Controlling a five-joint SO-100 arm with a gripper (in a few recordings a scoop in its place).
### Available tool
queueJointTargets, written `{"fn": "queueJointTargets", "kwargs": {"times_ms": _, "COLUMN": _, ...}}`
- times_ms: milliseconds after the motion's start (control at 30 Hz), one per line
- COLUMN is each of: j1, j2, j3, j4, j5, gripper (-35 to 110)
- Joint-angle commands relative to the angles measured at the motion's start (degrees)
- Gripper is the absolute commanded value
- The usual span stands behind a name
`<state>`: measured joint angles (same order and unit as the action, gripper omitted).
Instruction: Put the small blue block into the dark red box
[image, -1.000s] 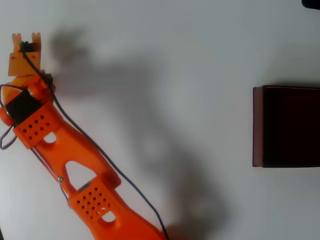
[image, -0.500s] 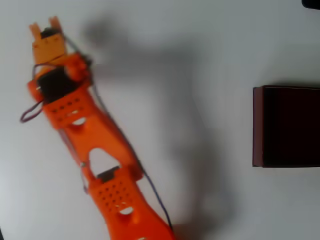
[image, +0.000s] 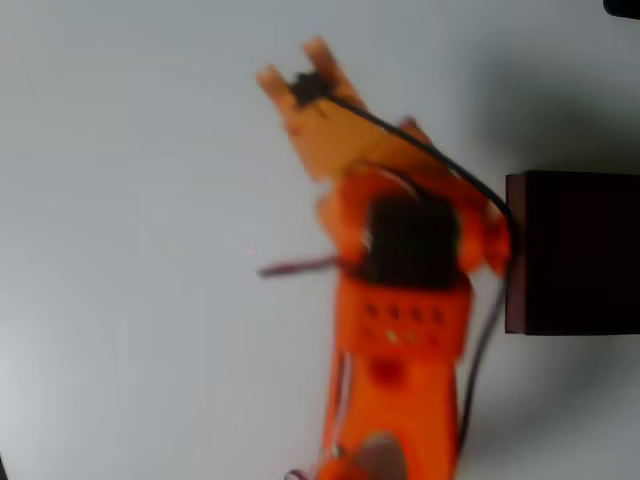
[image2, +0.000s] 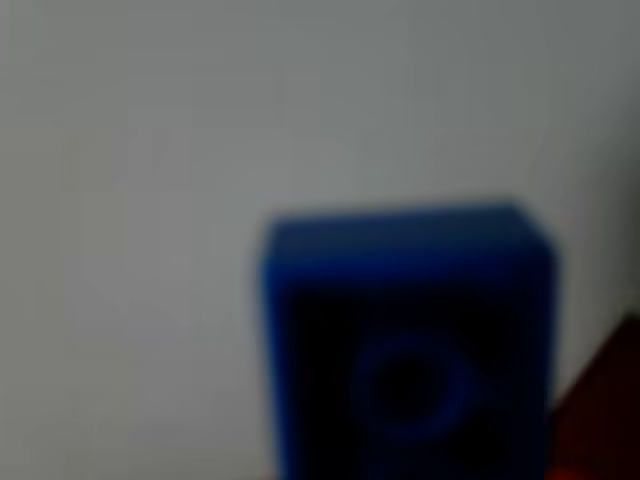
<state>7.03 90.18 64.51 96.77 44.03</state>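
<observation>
In the wrist view the small blue block (image2: 405, 340) looms close and blurred at the bottom centre, with a round hollow in its face, held up in front of the white table. In the overhead view the orange arm is blurred and stands upright in the picture, and its gripper (image: 295, 68) points toward the top, left of the dark red box (image: 575, 250). The box sits at the right edge with its near-black inside facing up. The arm's wrist overlaps the box's left wall. A dark red patch (image2: 612, 405) shows at the wrist view's lower right corner.
The white table (image: 130, 250) stretches wide to the left of the arm. A dark cable (image: 440, 160) runs along the arm and hangs beside the box's left wall. A small dark object (image: 622, 6) sits at the top right corner.
The arm has swung fast from the table's far left to the right, bringing the gripper close to the box's left side. The box has stayed put.
</observation>
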Motion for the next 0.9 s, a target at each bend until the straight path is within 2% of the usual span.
{"fn": "queueJointTargets", "kwargs": {"times_ms": 0, "j1": 11.16, "j2": 17.84, "j3": 19.95, "j4": -8.44, "j5": -5.54, "gripper": 0}}
{"fn": "queueJointTargets", "kwargs": {"times_ms": 133, "j1": 21.18, "j2": 25.49, "j3": 33.49, "j4": -16.96, "j5": -11.16, "gripper": 0}}
{"fn": "queueJointTargets", "kwargs": {"times_ms": 267, "j1": 26.81, "j2": 32.26, "j3": 48.08, "j4": -31.90, "j5": -14.59, "gripper": 0}}
{"fn": "queueJointTargets", "kwargs": {"times_ms": 433, "j1": 31.99, "j2": 27.07, "j3": 54.14, "j4": -42.19, "j5": -16.96, "gripper": 0}}
{"fn": "queueJointTargets", "kwargs": {"times_ms": 700, "j1": 35.07, "j2": 6.68, "j3": 43.86, "j4": -44.30, "j5": -21.01, "gripper": 19}}
{"fn": "queueJointTargets", "kwargs": {"times_ms": 867, "j1": 34.45, "j2": 9.93, "j3": 46.58, "j4": -42.71, "j5": -21.27, "gripper": 24}}
